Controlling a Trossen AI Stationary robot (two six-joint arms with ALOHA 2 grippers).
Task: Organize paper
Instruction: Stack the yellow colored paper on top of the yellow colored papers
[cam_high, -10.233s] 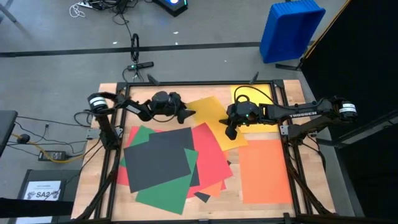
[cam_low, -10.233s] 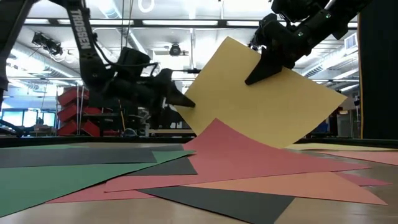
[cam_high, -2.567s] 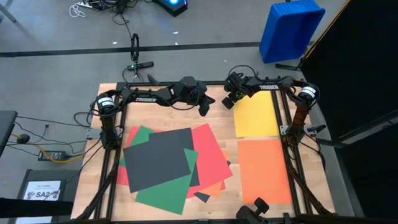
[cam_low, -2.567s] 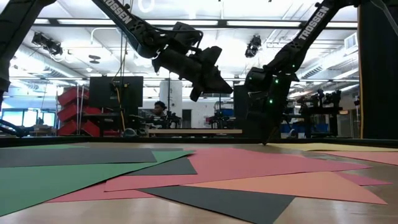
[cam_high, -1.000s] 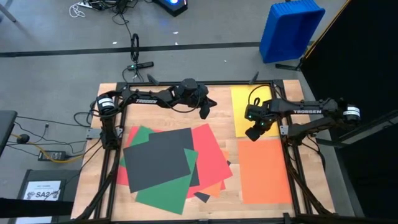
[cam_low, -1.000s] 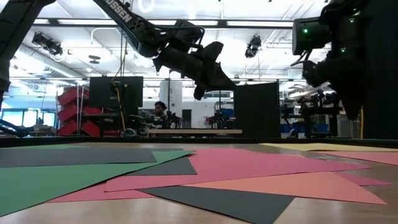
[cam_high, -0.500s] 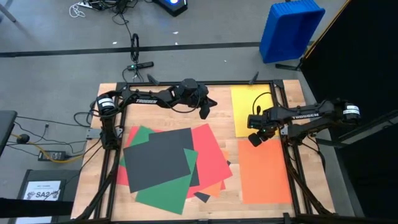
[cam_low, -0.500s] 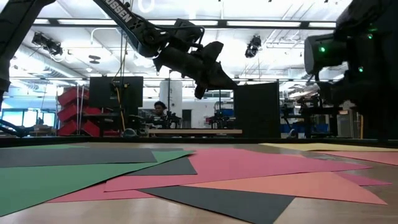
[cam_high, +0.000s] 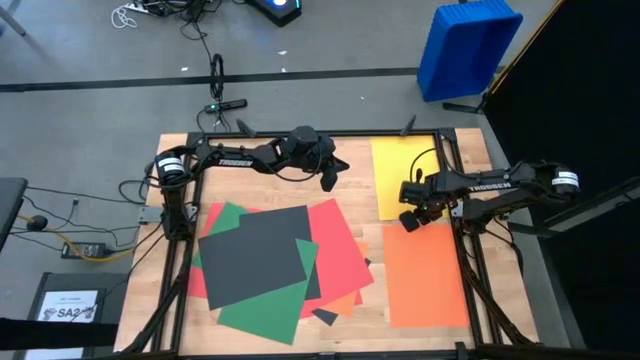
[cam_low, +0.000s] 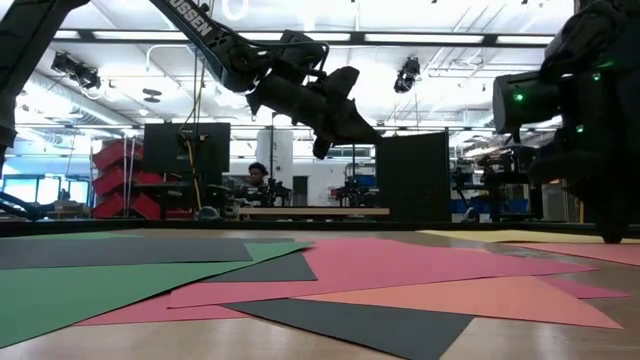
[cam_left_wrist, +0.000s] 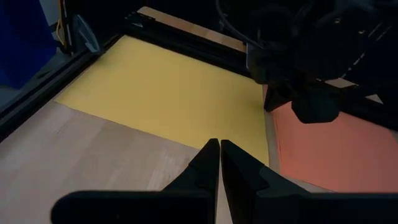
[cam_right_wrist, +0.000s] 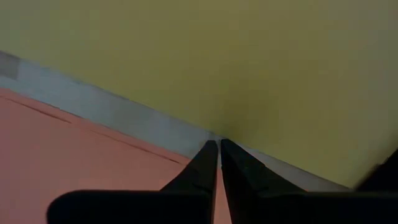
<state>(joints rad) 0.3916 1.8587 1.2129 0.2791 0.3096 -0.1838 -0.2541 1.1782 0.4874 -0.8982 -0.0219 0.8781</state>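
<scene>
Paper (cam_high: 406, 176) unmoved, right tool (cam_high: 408, 222) edged sideways

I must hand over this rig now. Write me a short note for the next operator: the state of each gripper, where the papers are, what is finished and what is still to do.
Left gripper: shut, empty, raised over bare wood at the far middle of the table.
Right gripper: shut, empty, low over the gap between the yellow sheet and the orange sheet.
Papers: yellow lies flat at the far right corner, orange flat just nearer on the right side, the two apart.
Done: these two sheets are laid out separately.
Left: the overlapping pile of dark grey, green, red and orange sheets at centre-left is not yet sorted.
</scene>
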